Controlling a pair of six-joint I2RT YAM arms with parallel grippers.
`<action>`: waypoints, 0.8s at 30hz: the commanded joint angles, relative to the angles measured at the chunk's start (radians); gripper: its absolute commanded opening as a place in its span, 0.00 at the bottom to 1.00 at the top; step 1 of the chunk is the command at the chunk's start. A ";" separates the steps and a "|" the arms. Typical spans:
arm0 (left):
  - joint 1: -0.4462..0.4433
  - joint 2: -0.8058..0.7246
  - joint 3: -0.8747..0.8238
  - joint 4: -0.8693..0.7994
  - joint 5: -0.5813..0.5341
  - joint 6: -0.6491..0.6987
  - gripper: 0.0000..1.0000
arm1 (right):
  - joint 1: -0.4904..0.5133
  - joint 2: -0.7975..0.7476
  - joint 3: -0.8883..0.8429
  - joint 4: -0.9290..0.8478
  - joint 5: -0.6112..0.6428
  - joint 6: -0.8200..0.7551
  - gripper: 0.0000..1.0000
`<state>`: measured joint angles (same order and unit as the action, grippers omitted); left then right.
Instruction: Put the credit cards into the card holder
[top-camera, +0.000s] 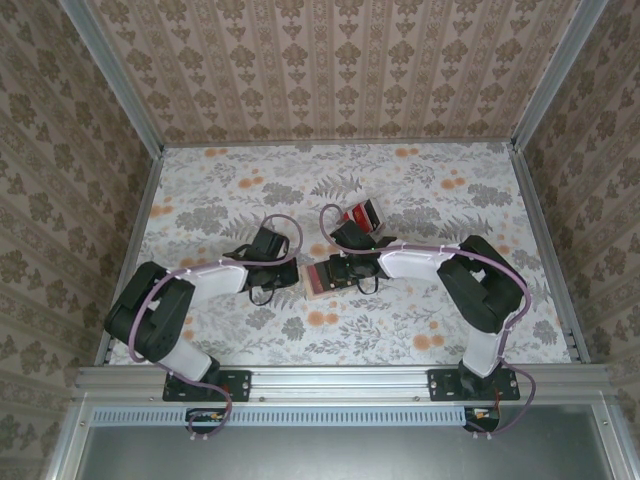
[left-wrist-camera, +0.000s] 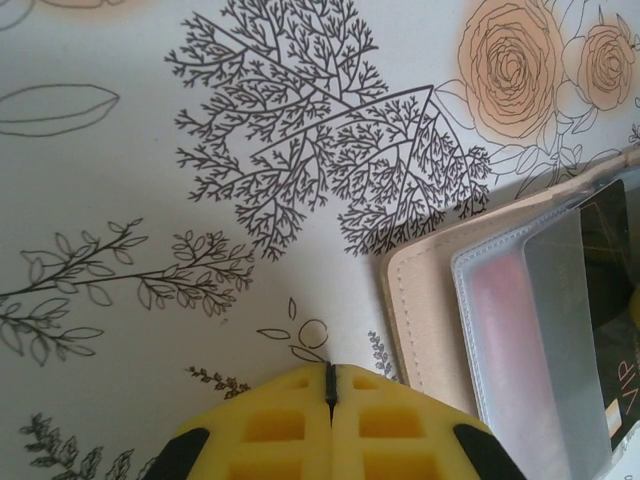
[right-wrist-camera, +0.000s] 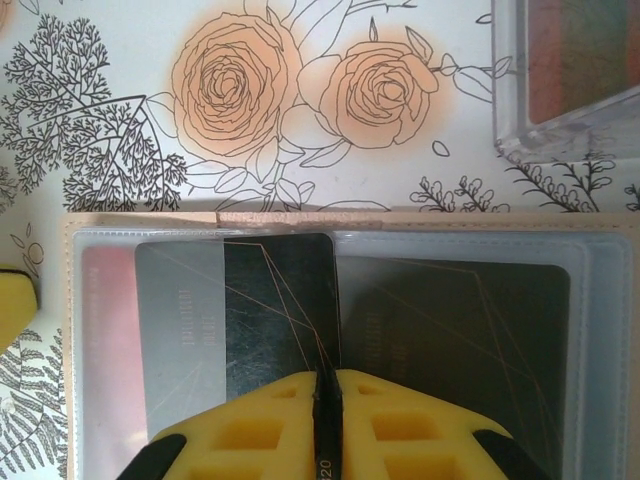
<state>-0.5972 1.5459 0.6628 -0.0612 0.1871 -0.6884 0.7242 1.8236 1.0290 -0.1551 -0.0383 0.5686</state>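
Right wrist view: R claw (right-wrist-camera: 327, 385) narrow, looks pinched on black card (right-wrist-camera: 280, 320) edge.
card spot: half in pocket at frame left, needs push leftward.
card holder (right-wrist-camera: 420, 220): open flat under R claw, long axis left-right.
L claw (left-wrist-camera: 330, 385): shut, empty.

Beige damask wallpaper on the back wall (top-camera: 340, 60) at top of frame, same paper on the left wall (top-camera: 50, 150) and right wall (top-camera: 600, 150), aluminium corner posts (top-camera: 110, 70), white tabletop (top-camera: 420, 200) printed with grey ferns and orange roses, metal rail (top-camera: 340, 378) along the bottom, even soft light
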 joint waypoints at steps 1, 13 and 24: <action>-0.037 0.075 0.002 0.024 0.027 -0.028 0.02 | 0.016 0.020 -0.005 0.004 -0.035 0.005 0.15; -0.061 0.100 0.024 0.017 0.021 -0.035 0.02 | 0.046 0.024 0.013 0.061 -0.134 0.059 0.15; -0.058 0.061 0.026 -0.043 -0.027 -0.007 0.00 | -0.014 -0.245 -0.084 -0.120 0.024 -0.015 0.22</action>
<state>-0.6338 1.5864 0.7029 -0.0521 0.1558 -0.7040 0.7349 1.6772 0.9775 -0.1764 -0.1040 0.5907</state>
